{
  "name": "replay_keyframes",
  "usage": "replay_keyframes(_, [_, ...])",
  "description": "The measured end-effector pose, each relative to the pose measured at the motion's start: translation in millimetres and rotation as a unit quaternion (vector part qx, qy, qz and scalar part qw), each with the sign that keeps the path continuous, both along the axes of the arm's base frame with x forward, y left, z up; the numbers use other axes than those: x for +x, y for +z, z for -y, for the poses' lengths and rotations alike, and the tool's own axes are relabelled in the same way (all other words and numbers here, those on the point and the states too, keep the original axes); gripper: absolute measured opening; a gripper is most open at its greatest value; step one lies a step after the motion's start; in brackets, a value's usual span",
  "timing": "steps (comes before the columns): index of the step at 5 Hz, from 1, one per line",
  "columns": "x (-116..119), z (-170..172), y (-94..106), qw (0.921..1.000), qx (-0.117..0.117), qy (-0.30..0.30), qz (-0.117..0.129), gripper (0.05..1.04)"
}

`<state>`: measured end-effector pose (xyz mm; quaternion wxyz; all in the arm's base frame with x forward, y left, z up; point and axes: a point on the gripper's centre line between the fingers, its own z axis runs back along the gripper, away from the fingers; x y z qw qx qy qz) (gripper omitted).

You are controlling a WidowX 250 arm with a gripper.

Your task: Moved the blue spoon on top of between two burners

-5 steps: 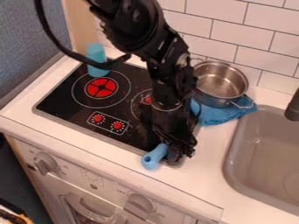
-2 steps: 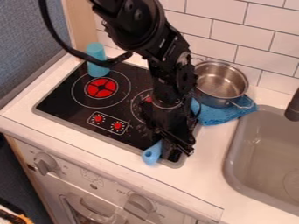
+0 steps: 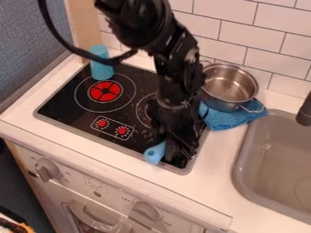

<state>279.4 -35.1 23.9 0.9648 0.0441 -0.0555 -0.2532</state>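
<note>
Camera view: blue spoon (image 3: 155, 154), its rounded handle end holed.

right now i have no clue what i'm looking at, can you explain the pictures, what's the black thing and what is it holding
The black machine is a robot arm, coming in from the top edge. A fixed camera looks down at it on a slant. Its gripper hangs over the near edge of a toy stovetop. A blue spoon's end pokes out beside it; it seems held, though the arm hides the grip. A turquoise cylinder stands near the stovetop's far edge. To the right, a metal pot appears to rest on a blue cloth, near a sink.
</note>
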Motion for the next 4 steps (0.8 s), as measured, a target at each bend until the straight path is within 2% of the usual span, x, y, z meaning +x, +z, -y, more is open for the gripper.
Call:
replay_keyframes(1, [13,-22,30.2,0.9990,0.043,-0.010,0.003,0.336])
replay_keyframes(2, [27,-48,52.9,0.9980,0.057,-0.006,0.026,0.336])
replay_keyframes(3, [56,-77,65.5,0.9964,0.059,-0.042,0.045,0.336])
replay_keyframes(4, [85,-96,50.1,0.9912,0.036,-0.120,0.041,0.336])
